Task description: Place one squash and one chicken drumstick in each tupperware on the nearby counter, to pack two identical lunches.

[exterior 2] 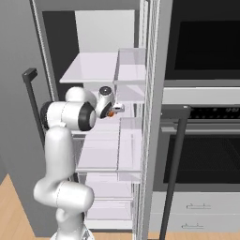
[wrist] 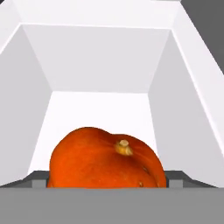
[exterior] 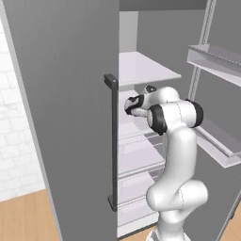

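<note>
Picking first squash point(wrist: 105, 158) from fridge shelf point(exterior: 143, 68). Gripper point(exterior 2: 114, 109) reaching inside, fingers point(wrist: 40, 179) gripping squash on both sides. Next: hold firmly, bring out of fridge, carry to tupperware.

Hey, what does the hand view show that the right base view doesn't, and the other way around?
Hand view: the squash up close, its pale stem visible, sitting between the pincer fingertips, with white fridge walls behind. Right base view: the white arm reaching in over the fridge shelves, and the oven beside. Both share a bit of orange squash at the pincer.
</note>
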### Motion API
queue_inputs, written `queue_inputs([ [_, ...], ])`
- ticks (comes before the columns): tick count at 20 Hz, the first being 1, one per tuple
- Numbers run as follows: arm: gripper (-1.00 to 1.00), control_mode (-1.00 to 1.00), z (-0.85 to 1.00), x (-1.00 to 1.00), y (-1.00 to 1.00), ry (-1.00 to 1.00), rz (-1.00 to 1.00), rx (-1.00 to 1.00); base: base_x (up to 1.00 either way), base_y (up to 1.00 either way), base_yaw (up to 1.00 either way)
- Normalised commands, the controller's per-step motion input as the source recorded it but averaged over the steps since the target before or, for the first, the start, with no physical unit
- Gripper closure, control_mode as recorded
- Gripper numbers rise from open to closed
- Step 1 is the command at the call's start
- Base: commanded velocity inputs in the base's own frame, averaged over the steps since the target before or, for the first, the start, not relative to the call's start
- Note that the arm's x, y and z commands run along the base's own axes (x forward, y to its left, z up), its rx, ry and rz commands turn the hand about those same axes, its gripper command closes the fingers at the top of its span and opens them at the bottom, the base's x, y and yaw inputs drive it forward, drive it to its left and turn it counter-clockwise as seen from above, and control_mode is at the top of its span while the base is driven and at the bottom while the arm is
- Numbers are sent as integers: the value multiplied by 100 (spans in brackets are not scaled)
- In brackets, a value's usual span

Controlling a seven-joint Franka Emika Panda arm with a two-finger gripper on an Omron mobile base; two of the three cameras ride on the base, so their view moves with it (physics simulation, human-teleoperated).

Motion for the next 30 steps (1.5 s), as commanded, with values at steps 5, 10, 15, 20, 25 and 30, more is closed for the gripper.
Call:
queue_inputs([
  [5,100,-100,-62,-100,5,0,0,0,0,0,0],
  [10,100,-100,-8,-100,0,0,0,0,0,0,0],
  [15,100,-100,1,-100,0,0,0,0,0,0,0],
  [20,100,-100,23,-100,-1,0,0,0,0,0,0],
  [25,100,-100,71,-99,0,0,0,0,0,0,0],
  [30,100,-100,84,-88,0,0,0,0,0,0,0],
])
